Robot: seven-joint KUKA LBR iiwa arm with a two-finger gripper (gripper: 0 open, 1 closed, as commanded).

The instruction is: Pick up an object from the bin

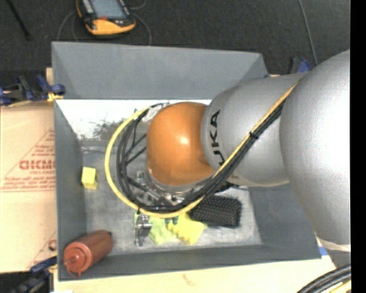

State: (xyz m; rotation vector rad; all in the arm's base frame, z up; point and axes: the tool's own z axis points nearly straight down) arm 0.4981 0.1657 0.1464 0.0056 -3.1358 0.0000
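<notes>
1. 4 loose things are seen on the scuffed, speckled floor of the grey metal bin (158, 72), well apart except for 2 at the near middle.
2. A soft-looking yellow-green piece (182, 231) with a jagged, saw-toothed outline lies at the near middle of the floor, close to the near wall.
3. The gripper (143, 229), a small piece of pale metal, is seen low at the left edge of that yellow-green piece; whether contact is made cannot be told, and whether it is spread or closed cannot be told either.
4. A flat black block (219, 211) with a ribbed, bristly texture lies just right of the yellow-green piece and partly under the arm.
5. A small yellow cube (89, 177) sits alone by the left wall.
6. A rounded red-brown bottle (86, 251) lies on its side in the near left corner.
7. Much of the floor is hidden by the smooth silver arm (280, 133), reaching in from the right, by its glossy orange cover (174, 145), and by a loop of yellow and black cables (111, 163) around that dome.
</notes>
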